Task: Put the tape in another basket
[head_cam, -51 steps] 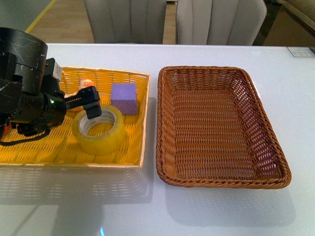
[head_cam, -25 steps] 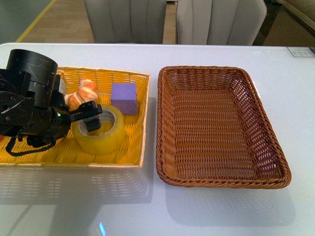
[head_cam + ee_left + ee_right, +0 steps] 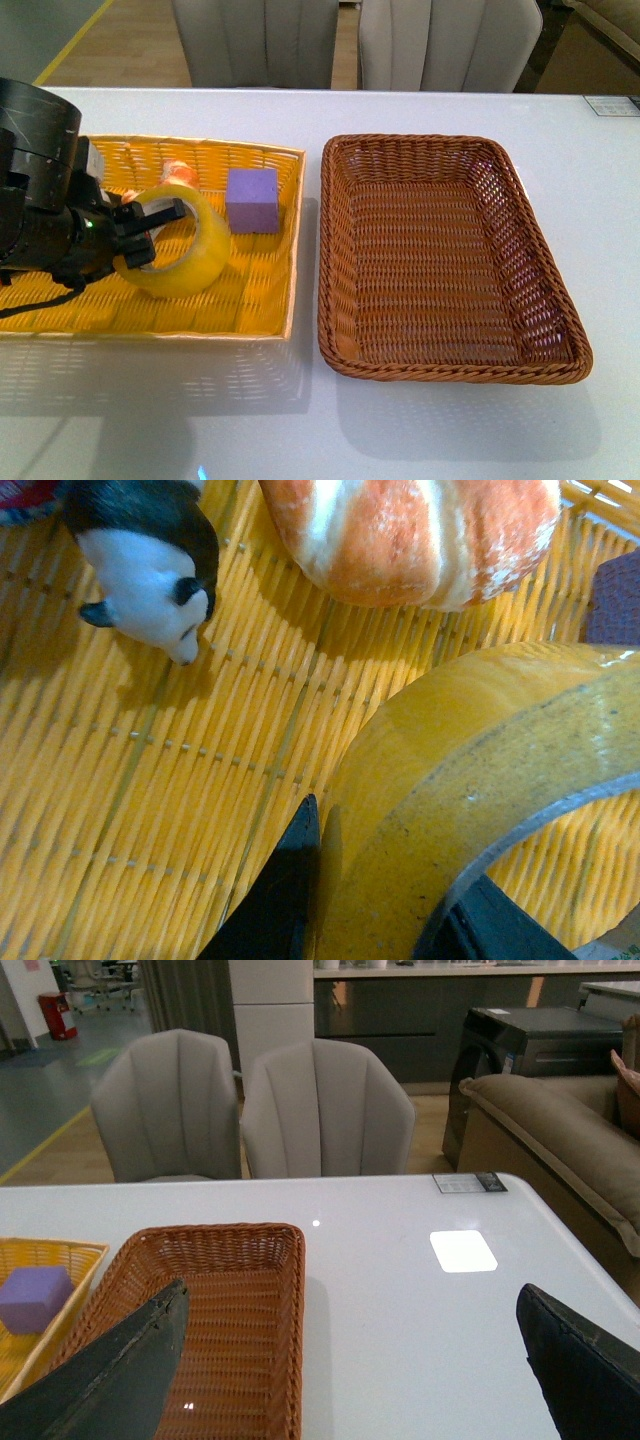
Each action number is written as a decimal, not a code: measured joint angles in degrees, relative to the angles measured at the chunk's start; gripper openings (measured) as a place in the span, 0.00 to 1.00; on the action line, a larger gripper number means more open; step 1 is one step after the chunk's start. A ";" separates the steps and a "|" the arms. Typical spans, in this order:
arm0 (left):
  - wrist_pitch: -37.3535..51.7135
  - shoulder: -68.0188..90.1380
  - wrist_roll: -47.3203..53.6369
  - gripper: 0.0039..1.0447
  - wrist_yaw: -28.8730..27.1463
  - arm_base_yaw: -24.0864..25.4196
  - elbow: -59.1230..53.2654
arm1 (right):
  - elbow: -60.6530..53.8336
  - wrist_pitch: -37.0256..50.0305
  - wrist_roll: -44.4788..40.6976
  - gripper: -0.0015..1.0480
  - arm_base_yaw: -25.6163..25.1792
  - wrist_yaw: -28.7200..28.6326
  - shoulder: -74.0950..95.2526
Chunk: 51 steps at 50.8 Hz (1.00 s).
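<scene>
Left gripper [image 3: 150,228] holding tape [image 3: 188,252] tilted: jaws pinch the roll's wall, one inside the core. Probably light, stiff, slick-sided; this wall grip suits. Right gripper [image 3: 350,1305]: jaws wide.

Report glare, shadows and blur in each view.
Front view: sharp, the glossy table mirrors the yellow basket and carries soft shadows. Left wrist view: the tape looms close, soft. Right wrist view: a bright square of glare on the table, the right claw dark, little detail.
</scene>
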 joint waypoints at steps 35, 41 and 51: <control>-12.96 -6.38 -0.94 0.15 -1.77 -15.32 15.32 | 0.00 0.00 0.00 0.91 0.00 0.00 0.00; -15.67 -2.43 -1.68 0.15 -1.70 -18.84 21.11 | 0.00 0.00 0.00 0.91 0.00 0.00 0.00; -19.10 3.41 -2.64 0.15 -1.44 -23.50 29.46 | 0.00 0.00 0.00 0.91 0.00 0.00 0.00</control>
